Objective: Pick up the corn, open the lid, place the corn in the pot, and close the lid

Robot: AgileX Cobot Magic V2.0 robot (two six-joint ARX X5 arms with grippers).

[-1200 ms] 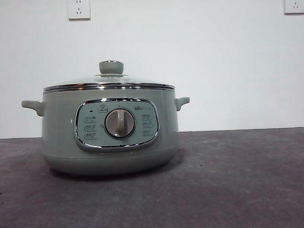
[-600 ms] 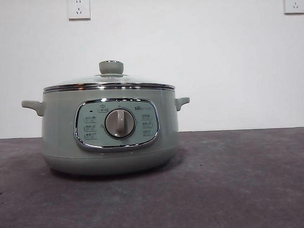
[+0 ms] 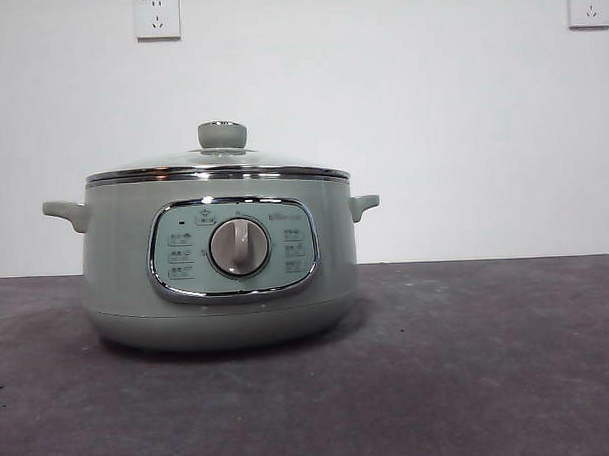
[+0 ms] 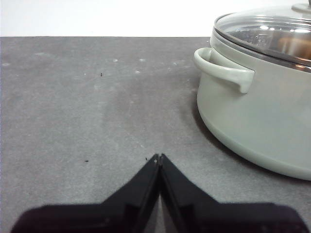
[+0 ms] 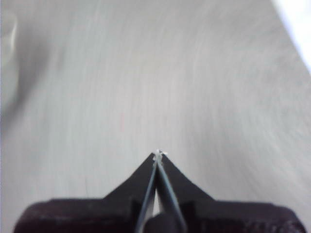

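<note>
Corn cannot be made out for certain; only an orange blur shows through the lid (image 4: 272, 30). Left claw (image 4: 159, 156) hovers over the desk (image 4: 87, 97) near the pot (image 4: 252, 111), jaws pressed together on nothing. Right claw (image 5: 158, 154) is likewise closed and empty above blurred desk. Lid sits on the pot, knob (image 3: 222, 135) on top.

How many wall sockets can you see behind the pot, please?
2: one socket on the wall above the pot, towards its left side, and another socket near the picture's top right corner. More could lie outside the frame.
</note>
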